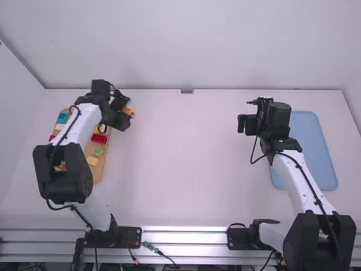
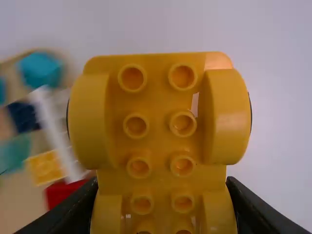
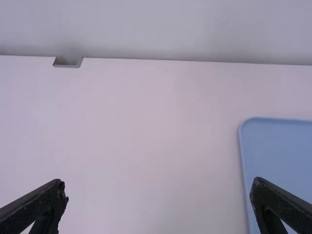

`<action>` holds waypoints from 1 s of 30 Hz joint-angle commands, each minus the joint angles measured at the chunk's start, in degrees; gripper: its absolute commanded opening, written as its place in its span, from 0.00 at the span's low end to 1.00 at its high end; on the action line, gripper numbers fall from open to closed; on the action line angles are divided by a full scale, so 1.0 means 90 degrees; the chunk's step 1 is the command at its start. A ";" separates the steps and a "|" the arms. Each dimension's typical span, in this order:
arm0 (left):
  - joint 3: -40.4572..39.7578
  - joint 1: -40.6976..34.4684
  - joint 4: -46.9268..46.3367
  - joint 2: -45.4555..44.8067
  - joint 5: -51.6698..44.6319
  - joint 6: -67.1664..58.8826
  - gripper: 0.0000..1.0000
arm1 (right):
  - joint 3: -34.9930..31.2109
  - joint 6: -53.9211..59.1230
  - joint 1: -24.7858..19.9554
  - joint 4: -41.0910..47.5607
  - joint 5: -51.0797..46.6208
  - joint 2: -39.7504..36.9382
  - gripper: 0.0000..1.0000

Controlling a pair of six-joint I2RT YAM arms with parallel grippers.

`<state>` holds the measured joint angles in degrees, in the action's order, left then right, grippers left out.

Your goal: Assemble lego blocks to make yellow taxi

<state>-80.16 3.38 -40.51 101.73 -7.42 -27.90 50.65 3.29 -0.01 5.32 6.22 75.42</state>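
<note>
High view: one wooden tray lies toward the left side of the white table; places here are told from it. One yellow-orange car base is just right of its far end, clamped between the two fingers of the left gripper. In the left wrist view the base's long axis runs straight out from between the fingers, and the end with two big rounded wheel parts points away from the gripper. Ten hollow studs show on the face toward the camera, in two rows of five along that axis, the last pair cut by the view's edge. On the tray I count one bright red block, one teal block, one white piece and one navy block, among others; the arm hides part of the load, so the full tally cannot be told. Well apart to the tray's right is the right gripper, its two fingers spread. Farther right lies one blue tray.
</note>
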 commanded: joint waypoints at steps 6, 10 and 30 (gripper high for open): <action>0.0539 -0.2132 -0.0657 -0.0259 -0.0015 -0.1462 0.02 | 0.0172 -0.0005 -0.0005 -0.0002 -0.0019 0.0009 0.99; 0.0884 -0.3092 -0.0169 -0.0259 0.0330 -0.1627 0.02 | 0.0168 -0.0002 -0.0005 0.0007 -0.0022 0.0009 0.99; 0.1566 -0.4092 0.0577 0.0455 0.0136 -0.3060 0.02 | 0.0160 -0.0029 -0.0005 0.0498 -0.0024 -0.0555 0.99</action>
<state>-64.34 -33.67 -34.65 104.60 -4.21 -53.06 50.65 3.22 -0.01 9.61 6.07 72.16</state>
